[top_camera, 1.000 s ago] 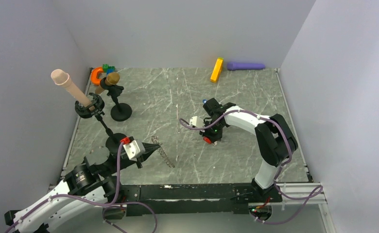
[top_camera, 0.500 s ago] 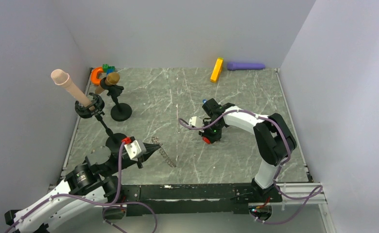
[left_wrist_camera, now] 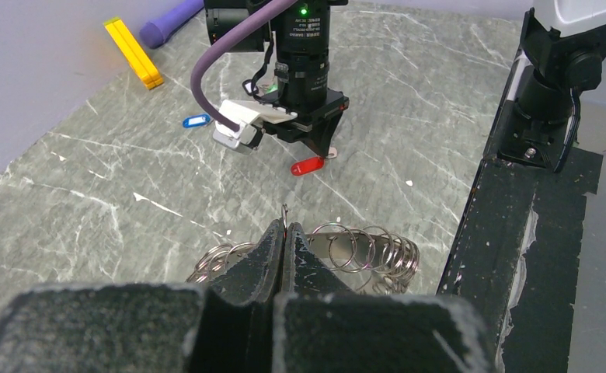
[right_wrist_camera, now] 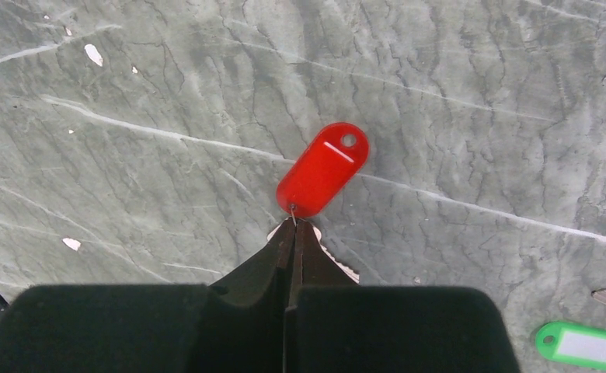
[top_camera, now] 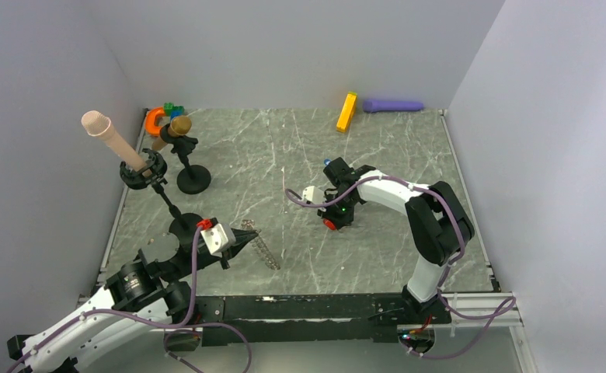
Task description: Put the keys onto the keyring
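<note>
Left jaws clenched on a thin wire of the keyring (left_wrist_camera: 366, 250), shiny coiled loops at lower centre. Right jaws pressed shut, tips touching the glossy oblong red key (right_wrist_camera: 322, 169) mid-frame; that wrist view shows the green key (right_wrist_camera: 583, 344), lower right.

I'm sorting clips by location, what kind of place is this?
Probably a robot lab test cell: plain grey walls box in a marbled tabletop, with the left arm and right arm bolted at its near edge.
</note>
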